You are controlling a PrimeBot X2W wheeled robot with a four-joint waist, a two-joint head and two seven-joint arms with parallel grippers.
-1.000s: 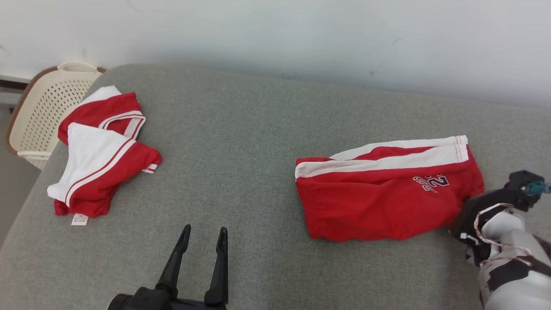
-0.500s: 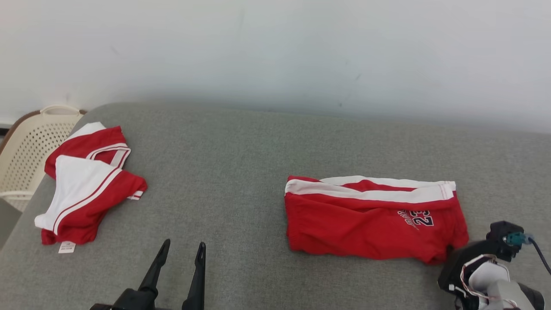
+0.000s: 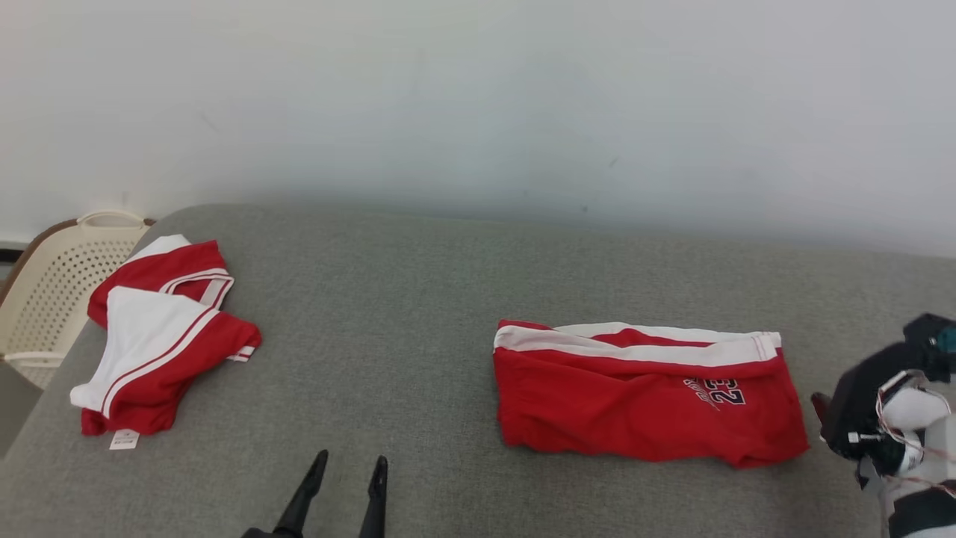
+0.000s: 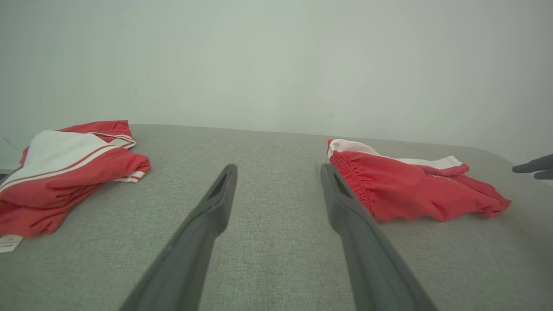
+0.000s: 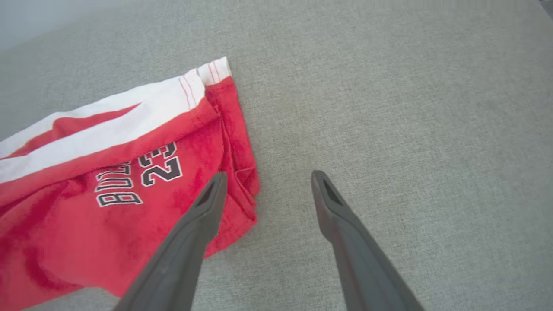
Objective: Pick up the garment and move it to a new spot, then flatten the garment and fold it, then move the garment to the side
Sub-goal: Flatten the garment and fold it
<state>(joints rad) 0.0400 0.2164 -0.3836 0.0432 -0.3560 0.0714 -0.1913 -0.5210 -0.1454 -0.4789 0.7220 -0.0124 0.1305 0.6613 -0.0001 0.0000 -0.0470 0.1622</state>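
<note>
Main risk: the right claw [image 5: 268, 175] is hanging spread, pinching nothing, right at the hem end of the folded red shorts [image 3: 642, 403]. In the right wrist view its one finger is overlapping the loose hem corner, so any sideways sweep or careless lift is likely snagging that corner and flipping the fold open; cannot tell whether the finger is actually touching the cloth. Second risk: the bottom edge of the shorts is looking rumpled and layered, so a pinch taking just the top layer is probably peeling the fold apart instead of carrying the whole bundle. Third: dragging from one end alone is likely skewing or bunching the cloth on the grey bed [image 3: 388, 299], since the fabric cover is looking grippy. The left claw [image 4: 278, 168] is also standing spread and empty, pointing across the bed, well apart from the shorts, so it is giving no support at the waistband end. The shorts are lying on the right half of the bed, white stripe toward the wall, printed number near the right end, just beside the right claw. A red and white jersey [image 3: 157, 351] is sitting at the far left by a basket [image 3: 52, 284], well clear.
</note>
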